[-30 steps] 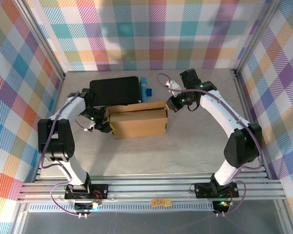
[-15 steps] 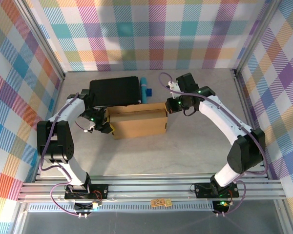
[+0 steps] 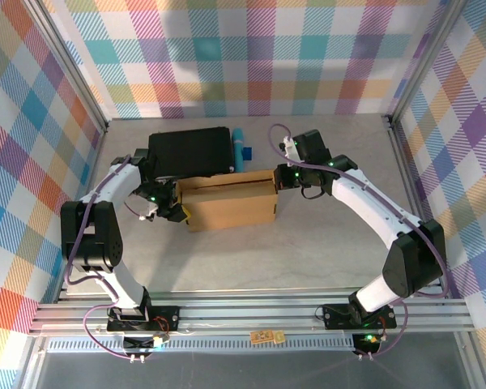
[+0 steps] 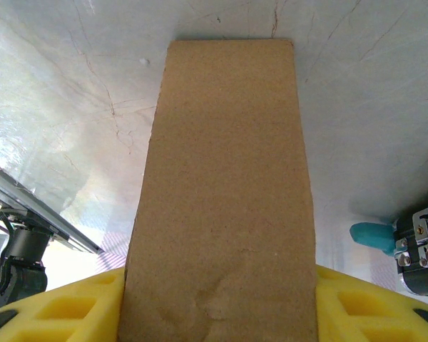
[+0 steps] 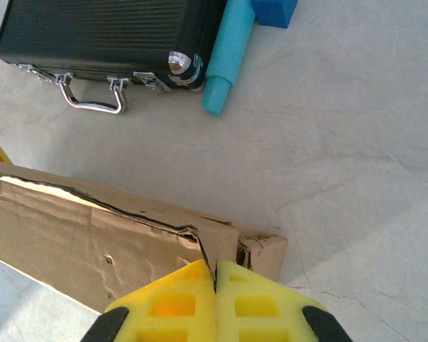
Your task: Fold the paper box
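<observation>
Beside the black case (image 3: pixel 190 151), the left claw (image 3: pixel 176 212) grasps the paper box (image 3: pixel 231 203); the right claw (image 5: pixel 215 281) is clenched.

paper box (image 3: pixel 229 200): plain brown | case (image 3: pixel 190 151): black, ribbed, silver handle (image 5: pixel 93 105) | tube (image 3: pixel 240 146): teal | block (image 5: pixel 274 10): blue | table (image 3: pixel 308 243): pale grey, finely veined | walls (image 3: pixel 227 49): pastel plaid of pink, teal, yellow, purple | left gripper (image 4: pixel 217 313), right gripper (image 5: pixel 215 281): yellow jaws | arms (image 3: pixel 373 203): white, black joints
</observation>
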`<state>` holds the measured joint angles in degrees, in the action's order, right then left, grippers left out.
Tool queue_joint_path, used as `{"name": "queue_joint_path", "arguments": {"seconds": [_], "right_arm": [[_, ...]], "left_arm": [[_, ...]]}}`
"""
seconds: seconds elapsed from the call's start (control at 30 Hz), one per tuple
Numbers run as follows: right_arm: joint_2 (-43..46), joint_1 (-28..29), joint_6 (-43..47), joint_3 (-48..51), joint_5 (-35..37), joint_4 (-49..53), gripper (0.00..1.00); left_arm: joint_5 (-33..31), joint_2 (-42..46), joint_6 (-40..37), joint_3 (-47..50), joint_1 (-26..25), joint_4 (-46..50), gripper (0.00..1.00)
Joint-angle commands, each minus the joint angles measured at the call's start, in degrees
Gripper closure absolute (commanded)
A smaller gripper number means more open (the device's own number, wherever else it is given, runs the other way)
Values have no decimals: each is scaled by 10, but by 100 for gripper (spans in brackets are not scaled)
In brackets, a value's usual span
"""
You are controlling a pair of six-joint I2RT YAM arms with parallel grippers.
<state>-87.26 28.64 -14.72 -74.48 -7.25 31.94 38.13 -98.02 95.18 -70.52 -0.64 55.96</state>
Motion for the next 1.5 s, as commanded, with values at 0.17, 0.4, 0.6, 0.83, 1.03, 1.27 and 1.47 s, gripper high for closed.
{"name": "queue_joint_path", "arguments": {"seconds": [0.17,0.4,0.6,0.83,1.03,1.27,1.47], "right_arm": [[2,16,-48,41,4,47,100],[26,24,-92,86,10,21,100],[42,34,-117,122,24,-14,100],[44,42,-91,157,74,-34,100],[40,43,-61,161,103,-51,100],[19,43,-48,101,120,-3,100],[-12,38,-43,46,114,47,100]], "left_arm": [[-88,-8,39,21,10,6,87],[-87,-7,43,21,10,2,88],[-86,-7,42,21,10,0,88],[-73,-6,35,23,10,-25,77],[-64,6,6,23,17,-59,47],[-113,62,-118,-14,25,1,8],[-162,150,-215,7,27,54,0]]}}
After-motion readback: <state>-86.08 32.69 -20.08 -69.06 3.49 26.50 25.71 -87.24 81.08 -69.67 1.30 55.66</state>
